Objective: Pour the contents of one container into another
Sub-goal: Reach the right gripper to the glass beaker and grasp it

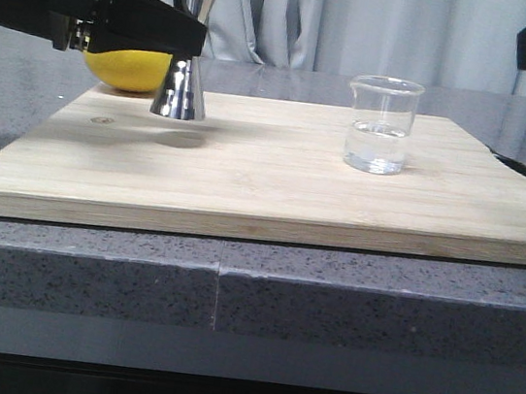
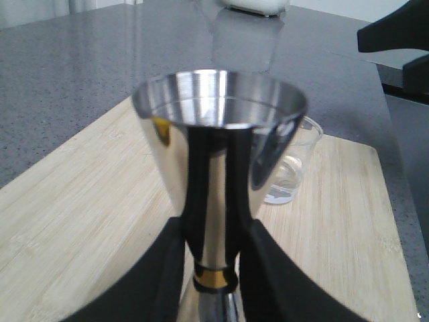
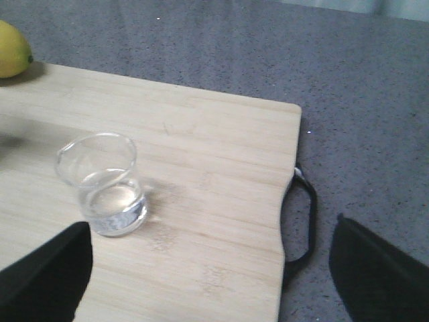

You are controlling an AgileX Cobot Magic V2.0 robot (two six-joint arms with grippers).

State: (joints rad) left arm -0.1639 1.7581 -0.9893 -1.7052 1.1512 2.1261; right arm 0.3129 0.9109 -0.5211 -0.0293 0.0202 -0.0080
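Left pincer (image 2: pixel 213 268) clamps the shiny steel jigger (image 1: pixel 181 88) at its gold-banded waist, held just above the left part of the pale board (image 1: pixel 275 184). Clear glass beaker (image 1: pixel 381 124) stands right, open wood between. Right pincer (image 3: pixel 211 268) spread wide, empty.

A grey speckled counter (image 1: pixel 59 257) carries a wooden cutting board (image 1: pixel 265 183).

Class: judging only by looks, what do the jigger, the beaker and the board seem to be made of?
Jigger: polished steel, probably; mirror reflections, gold waist band. Beaker: clear glass by its look, though clear plastic is possible; liquid shows through. Board: pale wood, perhaps bamboo; matte, fine straight grain.
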